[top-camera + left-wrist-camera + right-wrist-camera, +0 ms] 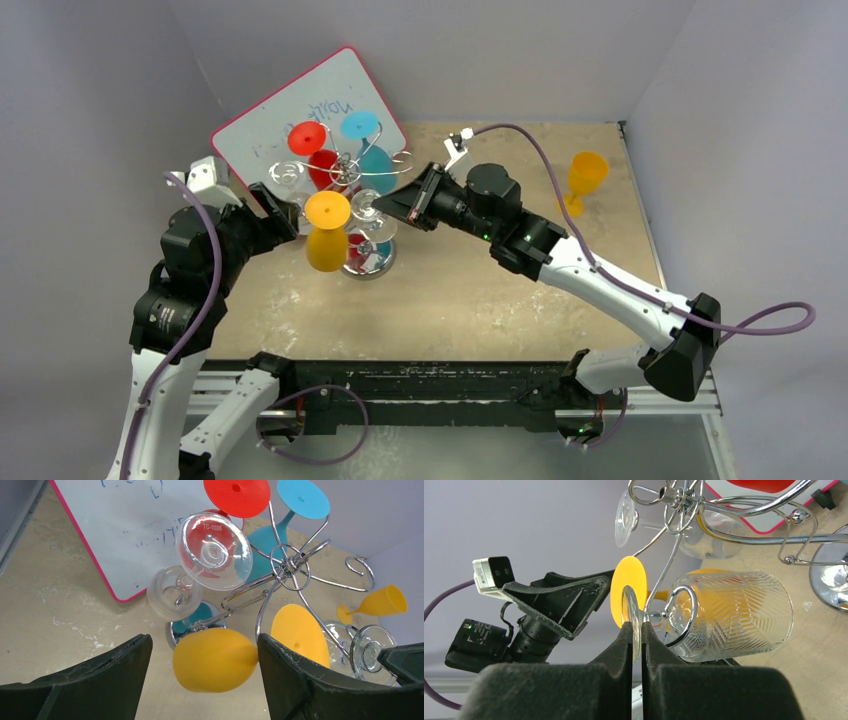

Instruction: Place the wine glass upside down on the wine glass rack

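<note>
The silver wire rack (345,172) stands mid-table on a shiny round base, and it also shows in the left wrist view (290,571). Red, teal, yellow and plain clear glasses hang upside down on it. My right gripper (636,630) is shut on the foot of a clear patterned wine glass (734,612). The glass is tilted bowl-down, with its stem inside a scroll loop on the rack's right side (375,228). My left gripper (204,641) is open just short of the bowl of the hanging yellow glass (215,661) and does not grip it.
A pink-framed whiteboard (290,110) lies behind the rack at the back left. A yellow glass (585,180) stands alone at the back right. Grey walls close in three sides. The two grippers face each other across the rack.
</note>
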`<state>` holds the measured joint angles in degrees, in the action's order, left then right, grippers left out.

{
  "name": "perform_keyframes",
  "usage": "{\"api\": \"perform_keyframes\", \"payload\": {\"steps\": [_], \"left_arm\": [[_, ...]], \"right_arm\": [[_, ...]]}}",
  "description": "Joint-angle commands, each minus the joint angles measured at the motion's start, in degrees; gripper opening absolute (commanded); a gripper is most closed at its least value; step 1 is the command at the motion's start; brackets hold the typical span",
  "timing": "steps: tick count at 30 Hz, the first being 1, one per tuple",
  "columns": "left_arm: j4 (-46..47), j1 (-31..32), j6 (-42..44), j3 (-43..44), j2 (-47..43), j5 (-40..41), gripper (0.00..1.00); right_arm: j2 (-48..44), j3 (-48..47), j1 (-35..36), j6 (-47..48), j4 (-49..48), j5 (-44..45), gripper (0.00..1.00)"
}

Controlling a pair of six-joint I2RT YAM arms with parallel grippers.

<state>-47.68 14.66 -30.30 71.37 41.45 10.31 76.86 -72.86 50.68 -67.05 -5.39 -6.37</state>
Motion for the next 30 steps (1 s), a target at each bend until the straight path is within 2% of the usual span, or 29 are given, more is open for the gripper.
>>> {"api": "perform_keyframes", "payload": {"steps": [1, 16, 30], "left_arm": [[1.6, 0.0, 1.6, -0.2, -0.1, 0.9, 0.76], [1.0, 0.0, 1.5, 0.3, 0.1, 1.6, 0.76], [2.3, -0.1, 1.5, 3.4, 3.1, 1.8, 0.76]], "right_arm": [[-3.6, -1.1, -0.1, -0.2, -5.5, 2.4, 0.00], [-7.2, 4.1, -0.2, -9.0, -4.5, 9.1, 0.00], [-7.7, 5.9, -0.3, -15.7, -4.3, 10.4, 0.00]]}}
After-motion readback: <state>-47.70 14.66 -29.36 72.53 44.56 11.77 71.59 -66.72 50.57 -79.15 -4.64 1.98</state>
